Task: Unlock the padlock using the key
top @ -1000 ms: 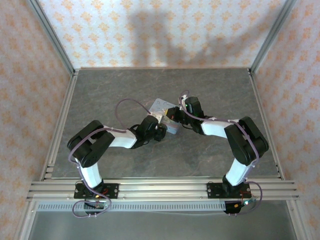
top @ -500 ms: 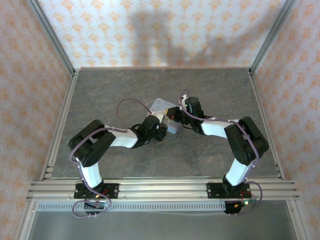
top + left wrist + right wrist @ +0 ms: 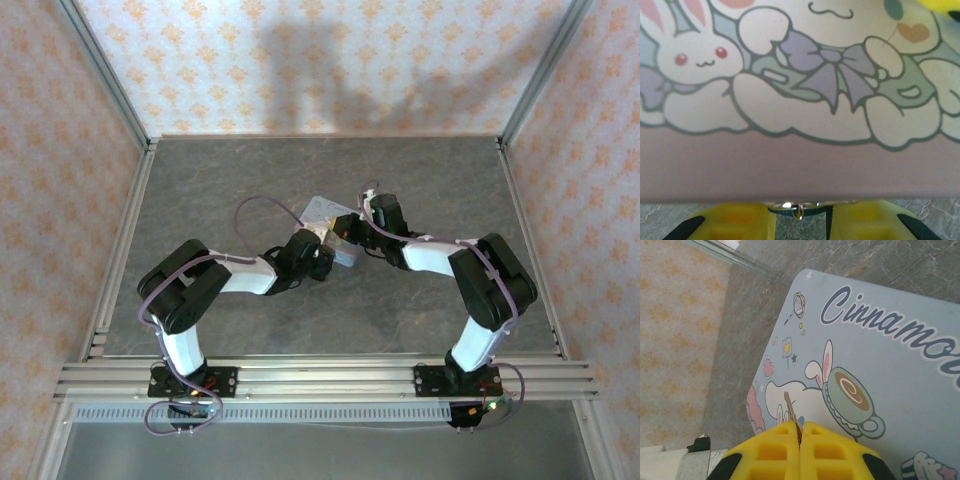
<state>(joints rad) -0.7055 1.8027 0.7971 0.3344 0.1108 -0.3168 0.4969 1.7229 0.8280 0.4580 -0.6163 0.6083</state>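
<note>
The pale blue cartoon tin point(image 3: 322, 209) lies mid-table with both grippers at it. In the left wrist view the tin's printed side point(image 3: 800, 100) looms close above my left gripper point(image 3: 802, 220). A thin dark teal strip of the padlock point(image 3: 780, 210), with silvery glints and a small ring point(image 3: 797, 212), spans the gap between the yellow fingers point(image 3: 730, 222), touching both. My right gripper point(image 3: 800, 432) is shut on the key point(image 3: 789, 407); its thin blade sticks out over the tin's lid point(image 3: 880, 370). From above, the left gripper point(image 3: 322, 252) and right gripper point(image 3: 345, 228) nearly meet.
The tin rests on a grey stone-patterned tabletop point(image 3: 430, 180), with aluminium frame rails point(image 3: 320, 375) along the near edge and posts at the sides. Patterned walls enclose the table. A purple cable point(image 3: 255, 205) loops above the left arm.
</note>
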